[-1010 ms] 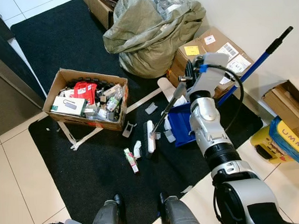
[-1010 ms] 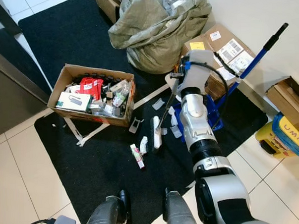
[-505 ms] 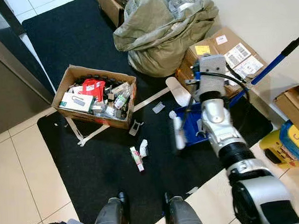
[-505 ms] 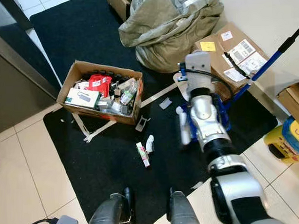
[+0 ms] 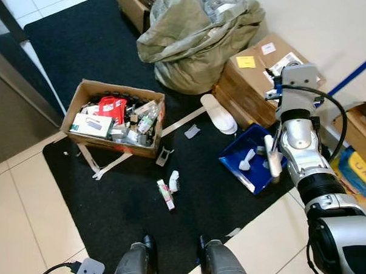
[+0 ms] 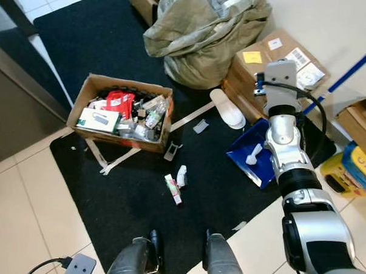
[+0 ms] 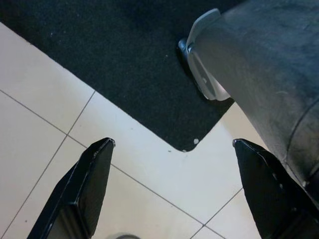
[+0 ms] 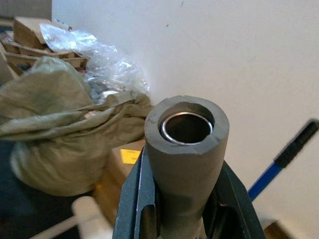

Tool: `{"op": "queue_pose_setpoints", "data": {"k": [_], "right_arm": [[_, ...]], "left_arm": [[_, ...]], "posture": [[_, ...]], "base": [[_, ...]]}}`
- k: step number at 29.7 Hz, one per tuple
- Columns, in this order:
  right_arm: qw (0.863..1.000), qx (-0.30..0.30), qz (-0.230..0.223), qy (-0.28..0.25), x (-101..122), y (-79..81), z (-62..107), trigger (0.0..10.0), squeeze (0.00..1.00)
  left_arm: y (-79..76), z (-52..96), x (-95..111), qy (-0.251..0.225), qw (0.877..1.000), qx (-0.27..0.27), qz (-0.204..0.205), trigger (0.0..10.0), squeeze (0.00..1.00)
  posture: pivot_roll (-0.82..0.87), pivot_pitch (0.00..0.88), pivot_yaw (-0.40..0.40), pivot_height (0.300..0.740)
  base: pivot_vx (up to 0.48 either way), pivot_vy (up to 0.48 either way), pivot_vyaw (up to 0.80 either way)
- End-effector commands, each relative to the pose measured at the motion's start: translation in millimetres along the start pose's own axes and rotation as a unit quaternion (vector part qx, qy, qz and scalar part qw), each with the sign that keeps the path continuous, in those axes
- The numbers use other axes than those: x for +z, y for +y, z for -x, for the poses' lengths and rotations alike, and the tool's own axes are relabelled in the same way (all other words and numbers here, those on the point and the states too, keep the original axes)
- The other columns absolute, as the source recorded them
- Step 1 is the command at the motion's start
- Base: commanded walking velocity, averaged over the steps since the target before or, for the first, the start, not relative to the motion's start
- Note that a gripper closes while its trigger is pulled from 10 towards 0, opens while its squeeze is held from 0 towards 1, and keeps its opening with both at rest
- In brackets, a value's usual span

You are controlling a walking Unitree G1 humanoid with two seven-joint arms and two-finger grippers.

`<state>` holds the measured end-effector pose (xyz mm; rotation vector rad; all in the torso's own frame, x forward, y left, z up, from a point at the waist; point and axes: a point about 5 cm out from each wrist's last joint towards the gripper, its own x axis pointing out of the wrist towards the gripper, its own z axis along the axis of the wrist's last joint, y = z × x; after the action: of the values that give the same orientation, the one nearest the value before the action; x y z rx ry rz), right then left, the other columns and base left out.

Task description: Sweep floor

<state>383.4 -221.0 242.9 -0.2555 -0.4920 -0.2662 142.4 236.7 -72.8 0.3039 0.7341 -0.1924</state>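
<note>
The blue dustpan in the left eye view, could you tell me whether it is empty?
No, the blue dustpan on the black mat holds a small white scrap inside it.

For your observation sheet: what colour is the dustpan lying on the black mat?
Blue. The dustpan shows best in the left eye view.

A black mat [image 5: 112, 194] lies on cream floor tiles [image 5: 17, 229]. On the mat, my silver right arm [image 5: 305, 162] reaches over a blue dustpan [image 5: 248, 167] holding white scraps. Beside the dustpan lies a white slipper [image 5: 219, 113]. Behind it sit brown cardboard boxes [image 5: 253, 79] with a yellow label and an olive-green sack [image 5: 191, 45]. My right gripper [image 8: 182, 209] is black around a grey handle [image 8: 185, 144].
</note>
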Motion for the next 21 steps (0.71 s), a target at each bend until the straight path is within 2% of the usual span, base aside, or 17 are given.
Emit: {"op": "queue_pose_setpoints", "data": {"k": [1, 9, 15, 18, 21], "right_arm": [[1.0, 0.005, -0.023, 0.003, -1.1, 2.0, 3.0, 10.0, 0.0], [0.999, 0.017, -0.027, -0.005, 3.0, 7.8, 1.5, 10.0, 0.0], [0.999, 0.029, -0.02, -0.036, 19.0, 6.1, -5.9, 10.0, 0.0], [0.997, 0.047, -0.017, -0.065, 32.7, 10.2, -9.8, 10.0, 0.0], [0.996, 0.051, -0.01, -0.074, 36.8, 11.9, -10.6, 10.0, 0.0]], "left_arm": [[-7.3, 3.1, -10.7, 0.025, 1.0, -0.006, 0.012, 10.0, 0.0], [-9.2, -1.7, -7.4, 0.033, 0.999, -0.006, 0.014, 10.0, 0.0], [-11.8, -4.3, -8.0, 0.048, 0.999, -0.005, 0.022, 10.0, 0.0], [-14.3, -7.6, -6.1, 0.058, 0.998, -0.005, 0.027, 10.0, 0.0], [-14.7, -9.1, -4.9, 0.061, 0.998, -0.005, 0.028, 10.0, 0.0]], "posture": [[0.02, 0.359, -0.037, 0.74], [0.01, 0.307, -0.039, 0.74], [-0.01, 0.258, -0.038, 0.74], [-0.03, 0.218, -0.037, 0.74], [-0.03, 0.202, -0.035, 0.74]], "base": [[0.0, 0.0, 0.0], [0.0, 0.0, 0.0], [0.0, 0.0, 0.0], [0.0, 0.0, 0.0], [0.0, 0.0, 0.0]]}}
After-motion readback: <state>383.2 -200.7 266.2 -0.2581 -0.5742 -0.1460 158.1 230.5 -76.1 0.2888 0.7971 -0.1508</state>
